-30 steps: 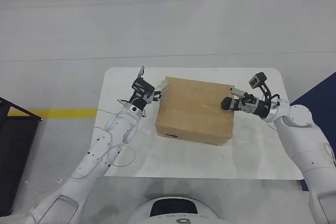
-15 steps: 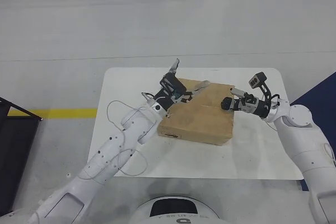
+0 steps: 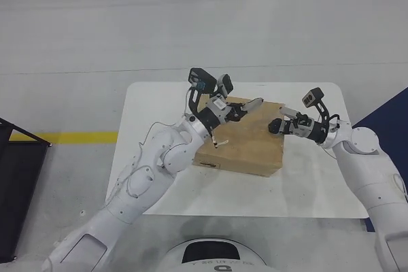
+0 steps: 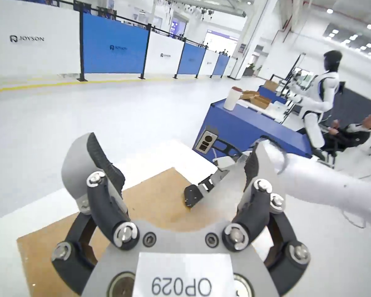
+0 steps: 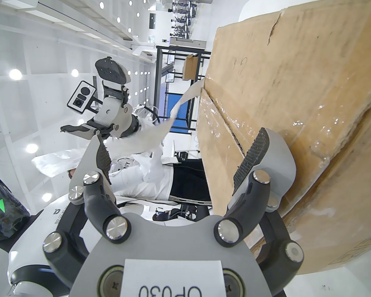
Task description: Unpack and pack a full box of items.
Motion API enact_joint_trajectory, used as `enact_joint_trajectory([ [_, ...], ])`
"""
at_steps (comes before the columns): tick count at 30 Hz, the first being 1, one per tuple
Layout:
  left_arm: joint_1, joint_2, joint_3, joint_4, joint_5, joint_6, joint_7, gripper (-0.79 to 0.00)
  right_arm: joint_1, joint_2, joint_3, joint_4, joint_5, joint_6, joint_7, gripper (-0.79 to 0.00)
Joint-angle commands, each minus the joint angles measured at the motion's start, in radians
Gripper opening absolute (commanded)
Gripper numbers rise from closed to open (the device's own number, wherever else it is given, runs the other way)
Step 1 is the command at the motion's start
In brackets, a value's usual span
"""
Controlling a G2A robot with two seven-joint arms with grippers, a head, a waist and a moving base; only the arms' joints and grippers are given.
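Cardboard box (image 3: 248, 146) sits closed on the white table (image 3: 313, 190), set back toward the far edge and slightly skewed to it. Top flaps meet at a centre seam (image 5: 222, 118) under clear tape.

Left gripper (image 3: 239, 94): over the far part of the box top, claw spread wide with nothing between the fingers; it hangs above the cardboard, apart from it.

Right gripper (image 3: 275, 126): at the right-hand edge of the box top, claw also spread and not pinching anything. One pad (image 5: 250, 159) lies over the taped seam end, the other off the side of the box. Contact with the cardboard cannot be told.

Open room: a broad strip of bare table along the near edge, wider margins left and right of the box, little behind it.
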Motion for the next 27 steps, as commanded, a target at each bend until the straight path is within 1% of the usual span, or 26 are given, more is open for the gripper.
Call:
enact_joint_trajectory([
  [1, 0.003, -0.001, -0.012, -0.011, -0.084, -0.011, -0.045, 0.0, 0.0, 0.0, 0.0, 0.0, 0.0, 0.0, 0.0, 0.0],
  [2, 0.0, 0.0, -0.02, -0.018, -0.095, -0.011, -0.064, 0.0, 0.0, 0.0, 0.0, 0.0, 0.0, 0.0, 0.0, 0.0],
  [4, 0.001, 0.003, -0.031, -0.044, -0.059, -0.013, -0.076, 0.0, 0.0, 0.0, 0.0, 0.0, 0.0, 0.0, 0.0, 0.0],
  [6, 0.011, 0.01, -0.049, -0.084, 0.024, -0.014, -0.06, 0.0, 0.0, 0.0, 0.0, 0.0, 0.0, 0.0, 0.0, 0.0],
  [8, 0.04, 0.019, -0.08, -0.127, 0.093, -0.019, -0.039, 0.0, 0.0, 0.0, 0.0, 0.0, 0.0, 0.0, 0.0, 0.0],
  [12, 0.121, 0.047, -0.185, -0.203, 0.249, -0.028, -0.008, 0.0, 0.0, 0.0, 0.0, 0.0, 0.0, 0.0, 0.0, 0.0],
  [15, 0.198, 0.069, -0.291, -0.231, 0.352, -0.034, 0.024, 0.0, 0.0, 0.0, 0.0, 0.0, 0.0, 0.0, 0.0, 0.0],
  [18, 0.263, 0.084, -0.384, -0.214, 0.402, -0.028, 0.062, 0.0, 0.0, 0.0, 0.0, 0.0, 0.0, 0.0, 0.0, 0.0],
  [21, 0.301, 0.095, -0.45, -0.184, 0.434, -0.038, 0.09, 0.0, -0.011, 0.0, 0.002, -0.026, -0.016, 0.008, -0.029, 0.0],
  [24, 0.319, 0.102, -0.48, -0.151, 0.464, -0.058, 0.105, 0.0, -0.028, 0.003, 0.016, -0.055, -0.037, 0.021, -0.046, 0.0],
  [27, 0.316, 0.106, -0.491, -0.114, 0.511, -0.058, 0.122, 0.0, -0.045, 0.007, 0.032, -0.074, -0.046, 0.03, -0.056, 0.0],
])
